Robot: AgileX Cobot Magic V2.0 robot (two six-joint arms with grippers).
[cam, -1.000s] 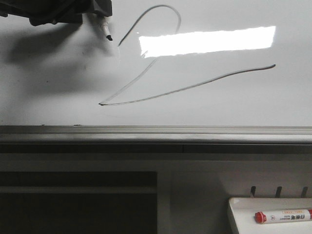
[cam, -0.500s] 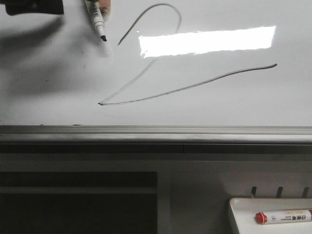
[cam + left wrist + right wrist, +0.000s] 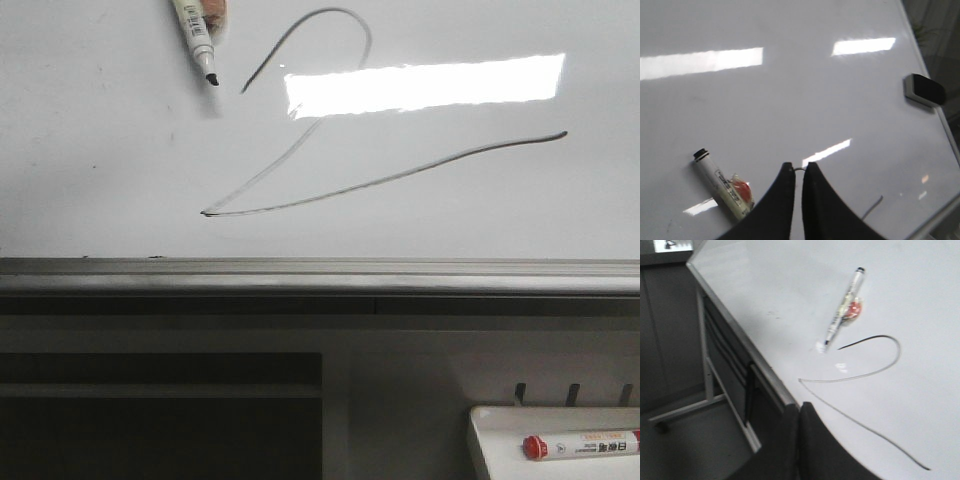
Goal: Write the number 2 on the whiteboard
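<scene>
The whiteboard [image 3: 480,225] lies flat with a bright glare. The number 2 [image 3: 400,177] is drawn on it in thin dark grey: hooked top, diagonal, long slanted base. It also shows in the right wrist view [image 3: 890,362]. A white marker [image 3: 195,38] with a black tip and a red-orange blob at its side lies loose on the board, left of the hook; it also shows in both wrist views [image 3: 720,185] [image 3: 842,307]. My left gripper [image 3: 794,165] hovers over the board beside the marker, jaws nearly together and empty. My right gripper [image 3: 799,405] is shut and empty, over the board's near edge.
The board's grey metal frame [image 3: 320,268] runs across the front. Below right, a small white tray [image 3: 490,430] holds a red-capped marker [image 3: 580,444]. A black eraser [image 3: 924,90] lies near the board's right edge. Dark shelving stands below the board.
My left gripper held the marker near the hook's start, let it go, and drew away left out of the front view. The marker now lies on the board.
</scene>
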